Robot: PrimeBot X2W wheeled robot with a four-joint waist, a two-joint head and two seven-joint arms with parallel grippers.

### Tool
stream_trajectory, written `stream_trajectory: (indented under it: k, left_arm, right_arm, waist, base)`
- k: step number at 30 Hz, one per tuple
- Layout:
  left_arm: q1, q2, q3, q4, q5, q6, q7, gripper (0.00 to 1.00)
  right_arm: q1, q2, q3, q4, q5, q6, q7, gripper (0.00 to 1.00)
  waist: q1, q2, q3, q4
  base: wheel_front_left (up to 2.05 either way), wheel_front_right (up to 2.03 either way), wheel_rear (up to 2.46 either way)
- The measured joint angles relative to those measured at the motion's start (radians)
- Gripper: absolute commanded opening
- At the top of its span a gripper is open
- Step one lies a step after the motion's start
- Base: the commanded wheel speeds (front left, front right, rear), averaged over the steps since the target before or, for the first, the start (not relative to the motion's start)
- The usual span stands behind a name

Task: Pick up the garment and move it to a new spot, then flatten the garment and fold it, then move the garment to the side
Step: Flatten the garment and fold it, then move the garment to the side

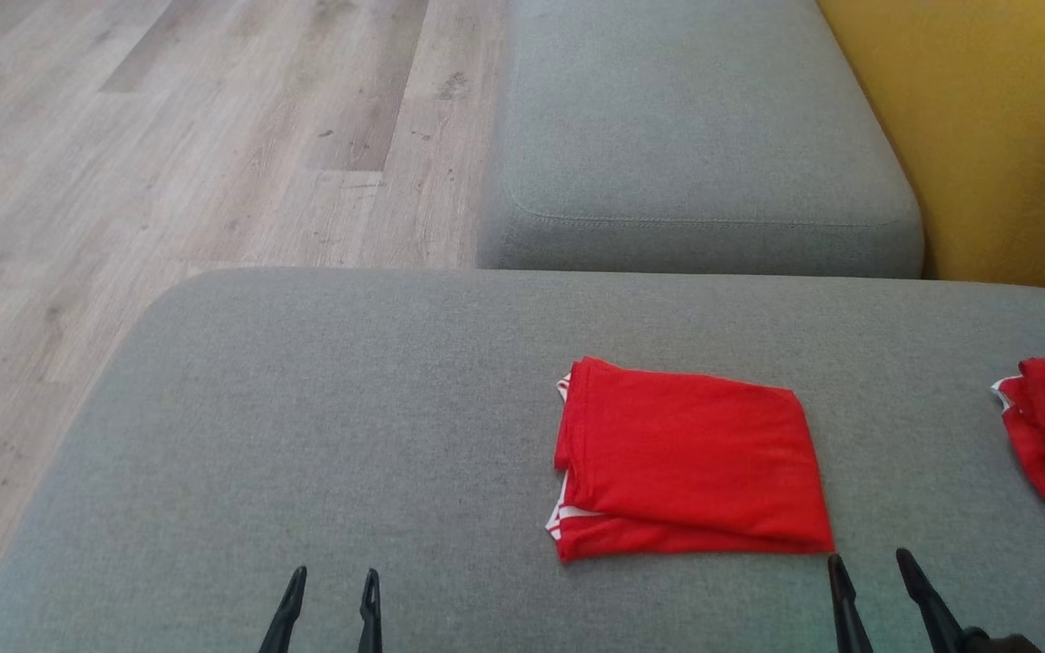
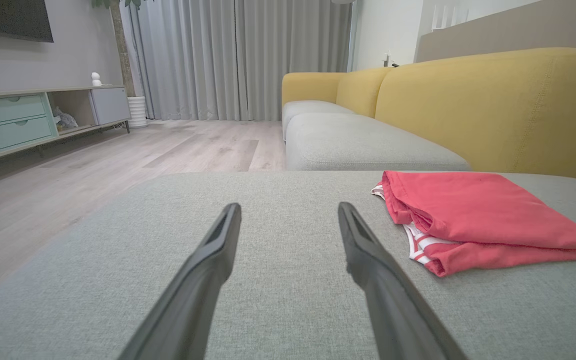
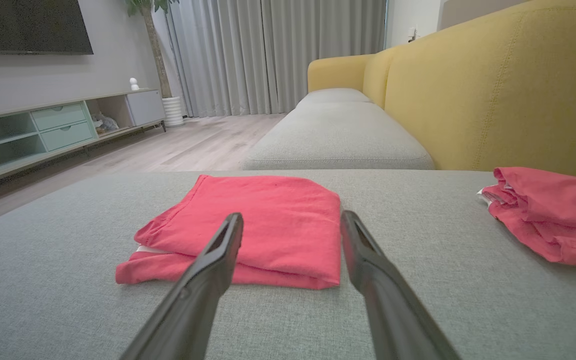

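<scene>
Right claw (image 1: 869,555) spread, empty — folded garment (image 1: 690,458) just ahead (on cushion (image 1: 305,408)).

Grey seat cushion (image 1: 305,435); yellow sofa back (image 2: 493,100); wood floor (image 1: 169,136); grey curtains (image 2: 238,55); media cabinet (image 2: 18,120); wall television (image 3: 23,25).

I faced a broad grey cushion (image 1: 305,435), with a second grey seat (image 1: 695,136) just beyond it and a mustard-yellow backrest (image 1: 1003,136) along my right. Pale wood-plank floor (image 1: 169,136) ran off to my left. Across the room, grey curtains (image 2: 238,55) hung to the floor. A dark screen (image 3: 28,25) sat on the grey wall above a low console (image 2: 110,104) with mint drawers (image 2: 15,107), and a white ribbed pot (image 3: 173,111) stood at the console's end.
</scene>
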State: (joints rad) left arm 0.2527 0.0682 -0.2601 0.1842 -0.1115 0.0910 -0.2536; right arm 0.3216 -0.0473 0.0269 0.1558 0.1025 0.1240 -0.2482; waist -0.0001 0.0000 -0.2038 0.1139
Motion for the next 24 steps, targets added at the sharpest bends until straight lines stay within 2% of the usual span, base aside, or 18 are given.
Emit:
stream_trajectory:
  k: [20, 24]
  left_arm:
    - [0.000, -0.002, 0.010, -0.005, 0.040, -0.021, 0.000, 1.00]
    - [-0.003, -0.003, 0.008, -0.022, 0.050, -0.021, 0.000, 1.00]
  right_arm:
    - [0.000, 0.007, -0.006, 0.018, 0.003, 0.000, 0.000, 1.00]
    - [-0.033, 0.007, -0.007, 0.045, 0.068, 0.000, 0.000, 1.00]
  waist:
    - [0.0001, 0.0000, 0.032, -0.016]
    - [0.0001, 0.0000, 0.068, -0.016]
  base:
    - [0.00, 0.00, 0.00]
    - [0.00, 0.00, 0.00]
